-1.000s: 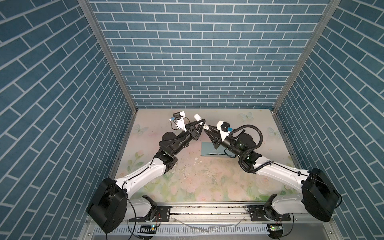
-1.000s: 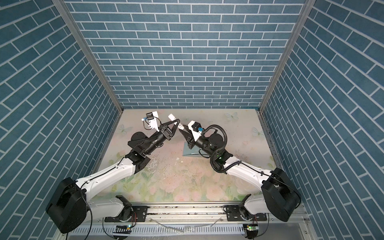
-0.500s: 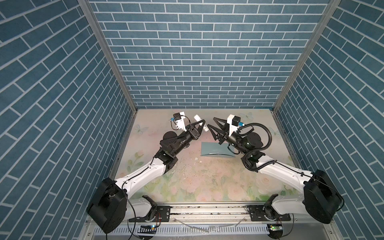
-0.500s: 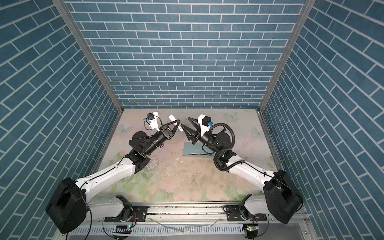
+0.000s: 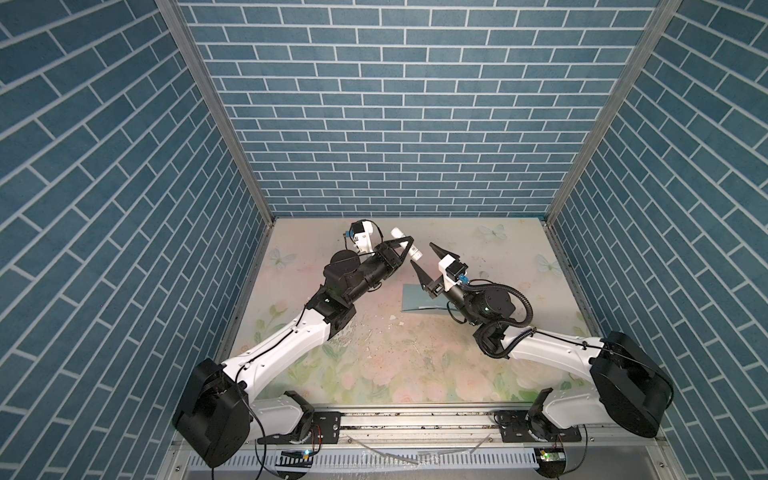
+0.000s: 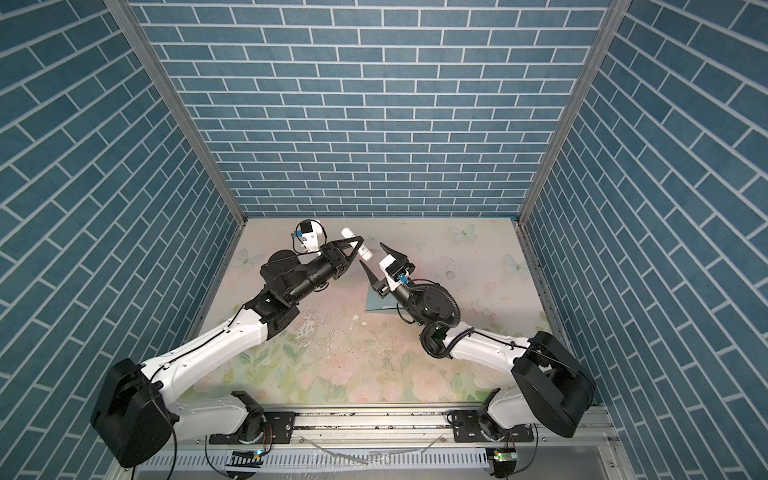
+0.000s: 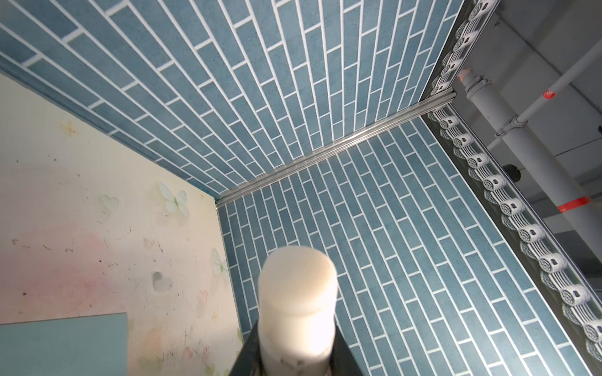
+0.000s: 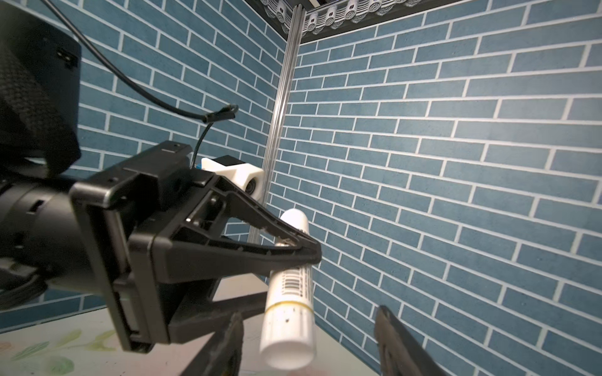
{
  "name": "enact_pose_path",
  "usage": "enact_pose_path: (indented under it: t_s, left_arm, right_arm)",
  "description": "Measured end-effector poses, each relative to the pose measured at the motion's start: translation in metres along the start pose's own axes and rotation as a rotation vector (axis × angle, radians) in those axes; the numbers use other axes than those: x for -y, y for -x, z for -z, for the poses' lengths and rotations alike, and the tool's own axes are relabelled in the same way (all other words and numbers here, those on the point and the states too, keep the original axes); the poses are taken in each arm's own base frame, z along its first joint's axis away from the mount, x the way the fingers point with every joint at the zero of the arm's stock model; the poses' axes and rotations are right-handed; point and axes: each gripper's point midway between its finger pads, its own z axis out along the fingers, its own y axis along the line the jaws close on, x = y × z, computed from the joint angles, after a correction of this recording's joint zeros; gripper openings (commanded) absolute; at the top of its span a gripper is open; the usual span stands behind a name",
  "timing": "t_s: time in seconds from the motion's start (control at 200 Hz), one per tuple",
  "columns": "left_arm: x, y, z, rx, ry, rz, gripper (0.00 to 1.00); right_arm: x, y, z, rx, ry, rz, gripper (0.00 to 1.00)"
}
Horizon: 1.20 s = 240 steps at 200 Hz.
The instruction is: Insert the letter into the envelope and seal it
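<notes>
Envelope lies flat on the tabletop right of centre, its right end hidden under the right gripper, whose fingers stand apart near the end of the white tube that the left gripper clamps between its fingers.

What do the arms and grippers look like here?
The left arm and right arm have white links, black joints and bases. The left gripper and right gripper have black pointed triangular fingers, white camera blocks behind. A ribbed black hose loops by the right wrist; a thin black cable runs along the left arm.
</notes>
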Motion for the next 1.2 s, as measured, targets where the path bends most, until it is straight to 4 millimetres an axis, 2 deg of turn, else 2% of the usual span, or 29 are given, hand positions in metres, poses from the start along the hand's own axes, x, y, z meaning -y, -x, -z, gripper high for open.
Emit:
enact_pose_path:
  t_s: [0.16,0.5,1.2]
  left_arm:
    - [-0.006,-0.005,-0.003,-0.022,0.011,0.029,0.0]
    - [-0.006,-0.007,-0.003,-0.039,0.007,0.045,0.0]
    - [-0.007,-0.012,-0.007,-0.065,0.0,0.05,0.0]
  right_arm:
    - [0.003,0.0,-0.001,0.005,-0.023,0.002,0.56]
    - [0.001,-0.018,-0.003,-0.038,-0.029,0.003,0.51]
    - [0.0,-0.014,-0.019,-0.031,-0.025,0.0,0.45]
